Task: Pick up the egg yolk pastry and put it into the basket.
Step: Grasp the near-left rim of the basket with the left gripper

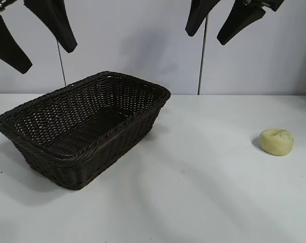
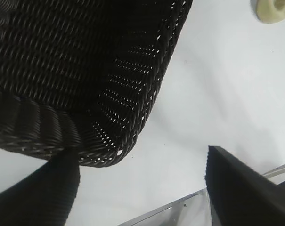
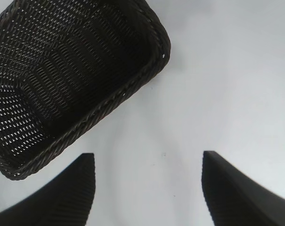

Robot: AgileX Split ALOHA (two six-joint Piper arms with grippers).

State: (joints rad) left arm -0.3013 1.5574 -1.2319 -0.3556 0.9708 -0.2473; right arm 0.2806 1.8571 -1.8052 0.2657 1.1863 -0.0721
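The egg yolk pastry [image 1: 276,141], a small pale yellow ball with a creased top, lies on the white table at the right; it also shows as the egg yolk pastry [image 2: 274,10] in the left wrist view. The dark woven basket [image 1: 36,115] stands at the left with nothing in it, and shows too as the basket [image 2: 147,101] and the basket [image 3: 147,70]. My left gripper [image 1: 47,56] hangs open high above the basket's back left. My right gripper [image 1: 206,36] hangs open high over the table's back, up and left of the pastry. Both hold nothing.
The white table [image 1: 193,192] runs wide between basket and pastry. A pale wall stands behind with two thin vertical rods [image 1: 202,61]. A metal edge [image 2: 180,212] shows low in the left wrist view.
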